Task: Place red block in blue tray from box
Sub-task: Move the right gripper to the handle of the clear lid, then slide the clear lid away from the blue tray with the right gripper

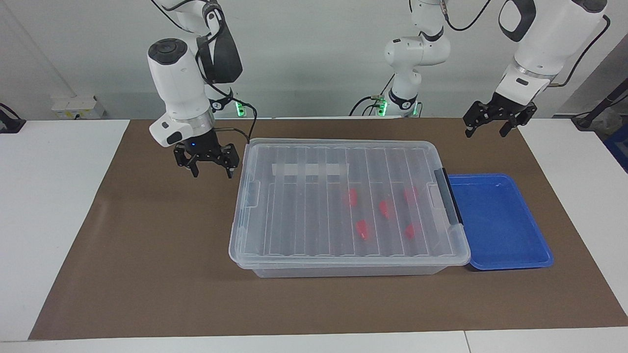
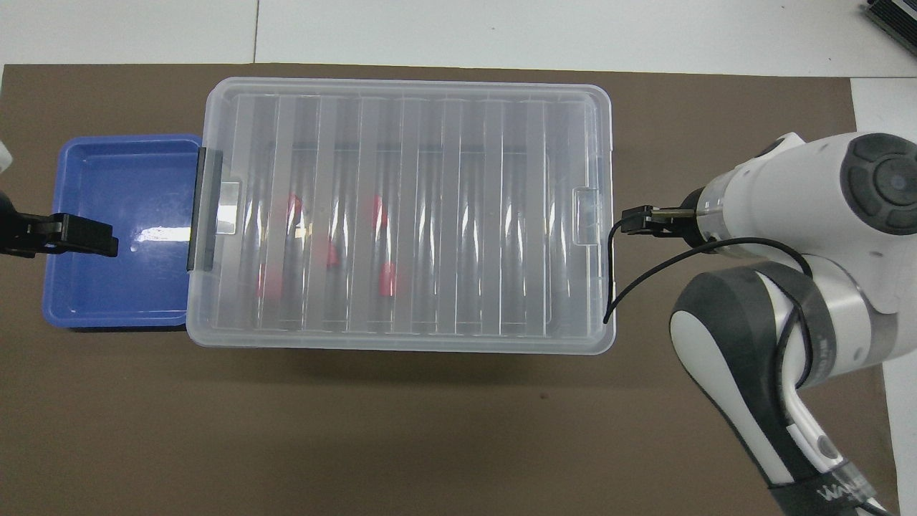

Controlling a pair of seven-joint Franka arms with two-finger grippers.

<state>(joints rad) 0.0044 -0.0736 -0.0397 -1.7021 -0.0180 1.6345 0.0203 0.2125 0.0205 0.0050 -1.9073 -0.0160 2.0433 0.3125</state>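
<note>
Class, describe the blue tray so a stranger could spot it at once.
Find the big clear box in the middle of the brown mat. The blue tray sits against its black-latched end. It is the only solid blue thing on the mat, shallow and empty.

A brown mat [image 1: 147,245] is covering a white table [image 1: 54,196]; a pale wall [image 1: 304,59] is filling the upper frame.

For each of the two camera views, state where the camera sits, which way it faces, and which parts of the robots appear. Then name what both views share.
Facing view: high across the table, facing the robots; shows both arms, the right gripper open beside the box, the left gripper open, waiting.
Overhead view: above the robots' end, looking steeply down; shows the right arm and the left gripper's tip over the blue tray.
Shared: box, blue tray, red blocks.
</note>
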